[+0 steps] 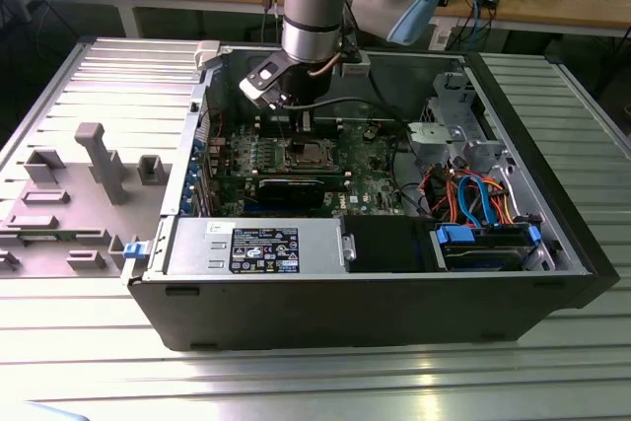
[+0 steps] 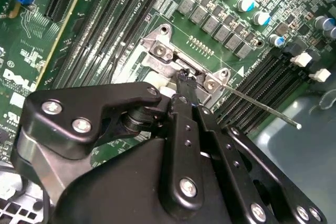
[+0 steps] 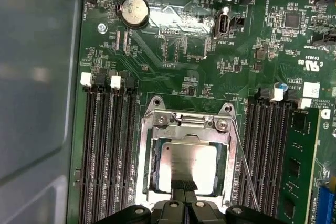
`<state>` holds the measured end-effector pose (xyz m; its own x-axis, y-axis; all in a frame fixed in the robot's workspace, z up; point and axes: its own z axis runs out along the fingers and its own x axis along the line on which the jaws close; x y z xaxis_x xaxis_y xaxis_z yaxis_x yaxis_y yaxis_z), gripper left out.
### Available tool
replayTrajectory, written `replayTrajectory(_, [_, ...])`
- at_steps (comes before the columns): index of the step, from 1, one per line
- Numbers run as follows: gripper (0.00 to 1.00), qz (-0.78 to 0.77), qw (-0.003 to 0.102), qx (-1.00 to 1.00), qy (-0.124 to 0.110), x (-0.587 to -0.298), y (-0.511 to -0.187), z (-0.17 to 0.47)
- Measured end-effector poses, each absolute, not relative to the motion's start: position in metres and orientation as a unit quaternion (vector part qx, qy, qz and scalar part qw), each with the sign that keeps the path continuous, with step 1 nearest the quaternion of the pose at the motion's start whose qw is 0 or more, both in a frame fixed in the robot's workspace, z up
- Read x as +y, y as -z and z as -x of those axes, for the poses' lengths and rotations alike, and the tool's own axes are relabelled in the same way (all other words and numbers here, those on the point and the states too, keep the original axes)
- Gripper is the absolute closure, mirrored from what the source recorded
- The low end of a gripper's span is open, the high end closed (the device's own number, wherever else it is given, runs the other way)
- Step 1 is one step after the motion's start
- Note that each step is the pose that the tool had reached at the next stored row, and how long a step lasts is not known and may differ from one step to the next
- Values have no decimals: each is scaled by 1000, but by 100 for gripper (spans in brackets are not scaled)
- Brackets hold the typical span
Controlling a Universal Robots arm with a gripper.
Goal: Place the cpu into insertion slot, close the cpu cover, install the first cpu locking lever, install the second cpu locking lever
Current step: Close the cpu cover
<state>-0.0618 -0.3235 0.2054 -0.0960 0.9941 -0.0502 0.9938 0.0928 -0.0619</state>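
The cpu lies flat in the insertion slot, its silvery face showing through the cut-out of the cpu cover, which is folded down over it. My gripper is shut, with its black fingertips down at the socket's edge and nothing between them. One thin locking lever sticks out free along the socket's side, also seen as the lever in the second wrist view. A second wire lever runs along the cover's hinge side. In the exterior view my gripper hangs just above the socket inside the open computer case.
Long black memory slots flank the socket on both sides. A coin battery sits further along the board. A black expansion card, the power supply, cables and case walls hem in the board. Grey fixtures stand on the exterior view's left.
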Motion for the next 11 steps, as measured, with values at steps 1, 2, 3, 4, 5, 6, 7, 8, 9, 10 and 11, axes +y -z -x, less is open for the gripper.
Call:
replayTrajectory(1, [89,672,3,-739,-40,-324,-210,59])
replayTrajectory(2, [89,672,4,-739,-40,-324,-214,56])
replayTrajectory(3, [89,672,4,-739,-40,-324,-220,55])
replayTrajectory(4, [89,672,5,-739,-39,-324,-227,54])
replayTrajectory(5, [89,672,6,-739,-39,-324,-232,54])
replayTrajectory(6, [89,672,6,-739,-38,-324,-234,54])
replayTrajectory(7, [89,672,6,-739,-38,-324,-236,54])
replayTrajectory(8, [89,672,6,-739,-38,-324,-237,54])
replayTrajectory(9, [89,672,6,-739,-38,-324,-238,54])
replayTrajectory(10, [89,672,6,-739,-38,-324,-239,54])
replayTrajectory(11, [89,672,7,-739,-37,-324,-239,54])
